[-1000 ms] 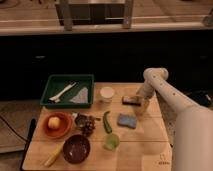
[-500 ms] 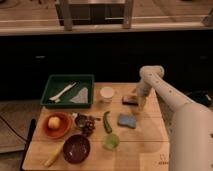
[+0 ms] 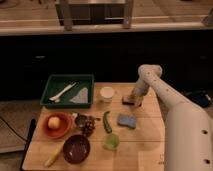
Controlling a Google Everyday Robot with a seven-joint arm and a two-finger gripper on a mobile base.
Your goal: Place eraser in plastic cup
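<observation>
Eraser (image 3: 127, 100) first: from the single camera view it lies on the far right part of the wooden table (image 3: 150, 150), just right of the white cup (image 3: 106, 93), a small dark block with a paler face. The gripper (image 3: 136, 100) is right down at it, on its right side, with the white arm bending in from the near right. Whether it is spread or pinching the block I cannot tell from where I stand. The plastic cup (image 3: 111, 141), pale green and see-through, stands upright near the front edge, well apart from the eraser, with the blue pad (image 3: 127, 120) and a green pepper (image 3: 106, 121) lying between them.

To my eye the step in hand is the grasp. It would go best with a firm hold across the block's narrow sides and a straight lift before any sideways travel, high enough to pass over the blue pad. The cup looks light and its mouth is barely wider than the block, so I'd turn the block end-down, centre it over the rim, and let go low without nudging the cup toward the maroon bowl (image 3: 76, 148). I can make out no brand, label or writing on anything.
</observation>
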